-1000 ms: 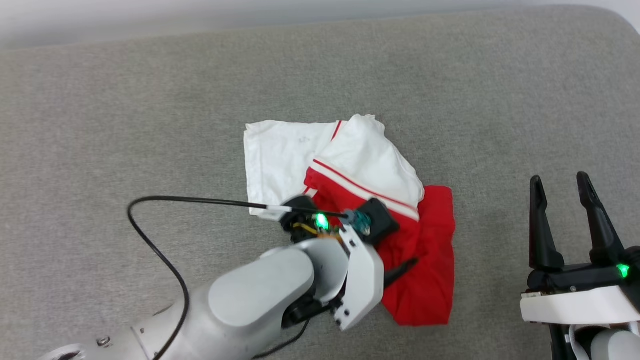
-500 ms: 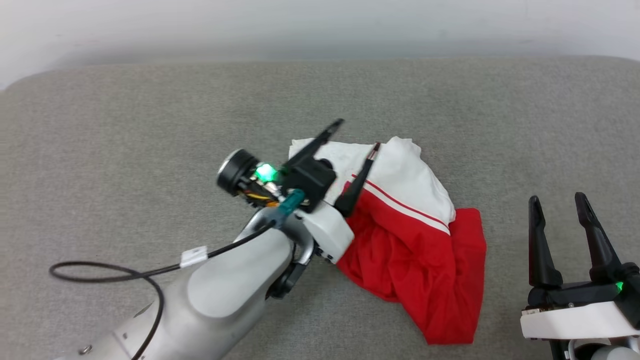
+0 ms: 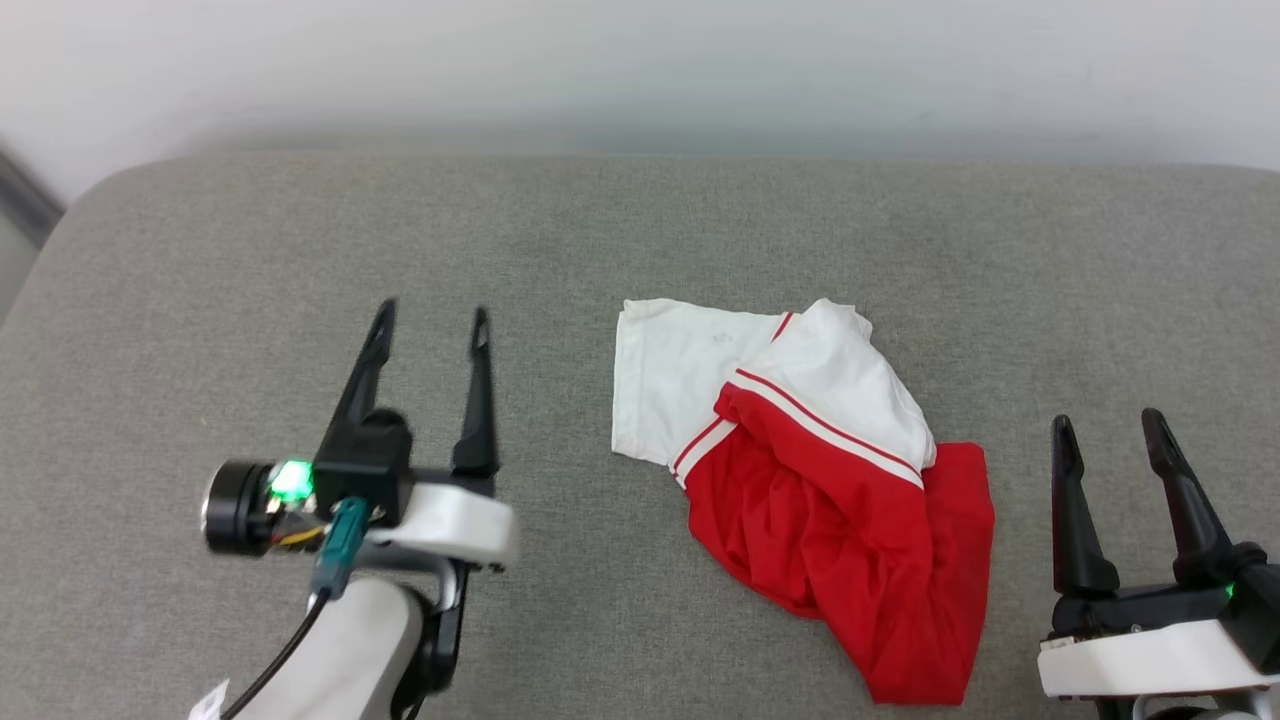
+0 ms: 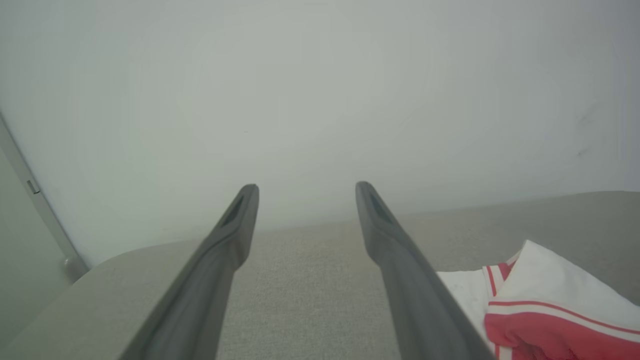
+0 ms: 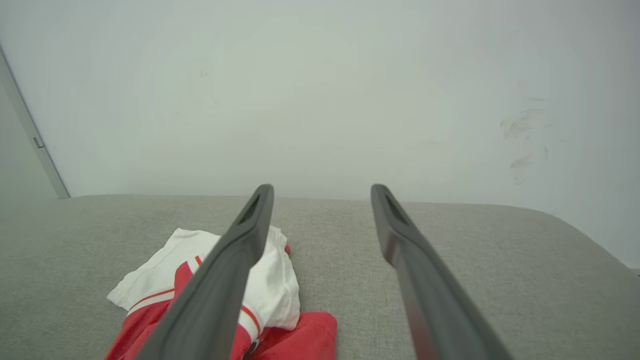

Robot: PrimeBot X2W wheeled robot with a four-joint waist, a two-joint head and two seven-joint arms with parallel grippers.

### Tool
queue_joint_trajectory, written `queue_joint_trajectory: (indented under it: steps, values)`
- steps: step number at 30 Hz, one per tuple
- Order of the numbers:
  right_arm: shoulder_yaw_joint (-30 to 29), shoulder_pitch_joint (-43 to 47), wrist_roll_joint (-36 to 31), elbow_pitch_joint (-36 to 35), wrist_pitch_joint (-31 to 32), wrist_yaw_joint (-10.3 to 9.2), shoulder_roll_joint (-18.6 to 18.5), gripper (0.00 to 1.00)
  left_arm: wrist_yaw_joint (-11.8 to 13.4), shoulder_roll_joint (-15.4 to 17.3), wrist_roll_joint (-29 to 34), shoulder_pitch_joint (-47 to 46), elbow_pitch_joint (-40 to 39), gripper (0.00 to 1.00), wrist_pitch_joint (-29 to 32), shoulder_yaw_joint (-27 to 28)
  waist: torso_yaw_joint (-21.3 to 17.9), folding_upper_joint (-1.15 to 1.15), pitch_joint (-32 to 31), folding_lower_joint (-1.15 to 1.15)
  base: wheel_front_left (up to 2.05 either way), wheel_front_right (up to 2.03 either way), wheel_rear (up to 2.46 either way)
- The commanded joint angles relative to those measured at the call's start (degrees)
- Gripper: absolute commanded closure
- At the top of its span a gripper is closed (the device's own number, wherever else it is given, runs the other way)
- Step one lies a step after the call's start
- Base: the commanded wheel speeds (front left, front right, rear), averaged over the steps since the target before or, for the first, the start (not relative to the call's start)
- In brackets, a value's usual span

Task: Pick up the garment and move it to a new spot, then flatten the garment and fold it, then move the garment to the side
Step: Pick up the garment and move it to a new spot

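Note:
The garment (image 3: 800, 470) lies crumpled on the grey cushion (image 3: 640, 220), right of centre, white sleeves toward the back and red body toward the front right; no print shows. My left gripper (image 3: 432, 322) hovers open to the garment's left, well apart from it, with nothing between its fingers. My right gripper (image 3: 1106, 424) stands open at the lower right, just right of the red cloth and apart from it. The left wrist view has the garment (image 4: 550, 310) at its lower right, beside the open left gripper (image 4: 306, 187). In the right wrist view the garment (image 5: 150, 285) lies lower left of the open right gripper (image 5: 322, 189).
A pale wall (image 3: 640, 70) runs behind the cushion's far edge. The cushion's rounded left corner (image 3: 90, 200) drops off near a grey door frame (image 3: 20, 200). Bare grey fabric surrounds the garment on all sides.
The head camera has tilted up. My left gripper has let go of the red cloth, risen and swung away to the left, ending open over bare cushion. The garment now lies free.

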Motion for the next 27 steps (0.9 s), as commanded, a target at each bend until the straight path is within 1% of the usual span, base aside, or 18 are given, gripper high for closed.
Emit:
queue_joint_trajectory:
  steps: [1, 4, 9, 13, 23, 27]
  values:
    - [-0.02, 0.74, 0.14, 0.21, -0.14, -0.04, 0.05, 0.0, -0.11, -0.15, 0.8, 2.54, -0.44, 0.0, -0.13, 1.74, 0.19, 0.0, -0.72, 0.0, 0.0, 0.0, 0.0]
    - [0.0, 1.55, 0.39, 0.42, -0.14, -0.04, 0.05, 0.0, -1.28, -1.03, 2.51, 7.47, -1.31, 0.0, -0.14, 5.92, 0.29, 0.0, -1.93, 0.0, 0.0, 0.0, 0.0]
    - [0.15, 3.13, 0.88, 0.86, -0.14, -0.04, 0.05, 0.0, -4.74, -3.03, 5.54, 14.22, -2.43, 0.0, -0.14, 10.85, 0.01, 0.0, -3.95, 0.0, 0.0, 0.0, 0.0]
    - [0.2, 4.49, 1.37, 1.33, -0.13, -0.04, 0.05, 0.0, -7.6, -5.3, 7.67, 18.3, -2.92, 0.0, -0.14, 13.93, -0.4, 0.0, -5.56, 0.0, 0.0, 0.0, 0.0]
    - [-0.11, 7.26, 2.53, 1.97, -0.14, -0.04, 0.05, 0.0, -12.79, -9.25, 12.55, 24.39, -2.18, 0.0, -0.14, 19.08, -1.26, 0.0, -7.49, 0.0, 0.0, 0.0, 0.0]
    - [-0.13, 8.11, 2.89, 1.97, -0.14, -0.04, 0.05, 0.0, -14.34, -10.35, 14.0, 25.61, -1.98, 0.0, -0.14, 20.76, -1.37, 0.0, -7.9, 0.0, 0.0, 0.0, 0.0]
